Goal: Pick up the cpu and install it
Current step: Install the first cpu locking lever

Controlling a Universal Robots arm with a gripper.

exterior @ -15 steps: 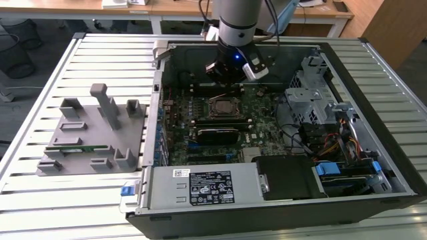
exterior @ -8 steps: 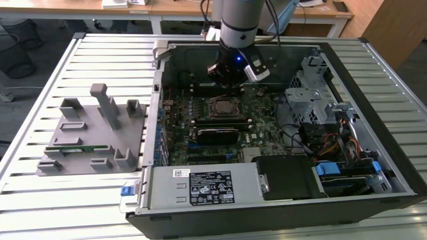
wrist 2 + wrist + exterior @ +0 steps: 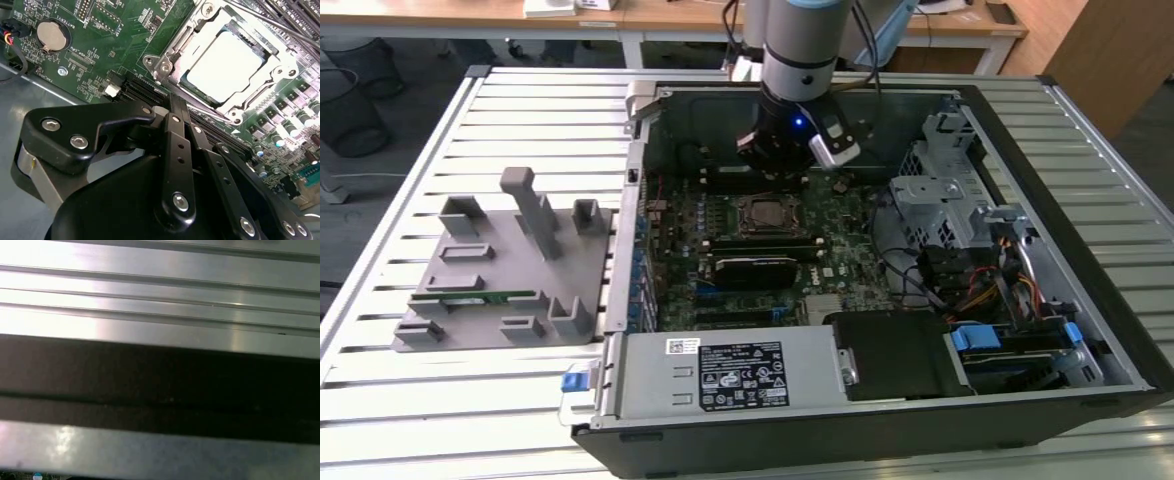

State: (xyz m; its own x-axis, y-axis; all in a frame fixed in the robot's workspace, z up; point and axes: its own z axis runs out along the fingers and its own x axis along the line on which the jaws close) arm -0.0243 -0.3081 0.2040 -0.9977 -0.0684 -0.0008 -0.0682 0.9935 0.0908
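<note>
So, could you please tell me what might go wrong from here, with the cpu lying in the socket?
The cpu lies in the socket frame, and it might not be fully seated. The gripper hangs close over the motherboard, so a sideways move could scrape the slots beside the socket.

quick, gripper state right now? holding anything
gripper: shut, fingers pressed together with nothing between them; the cpu already sits in the motherboard socket, apart from the fingertips.
</note>
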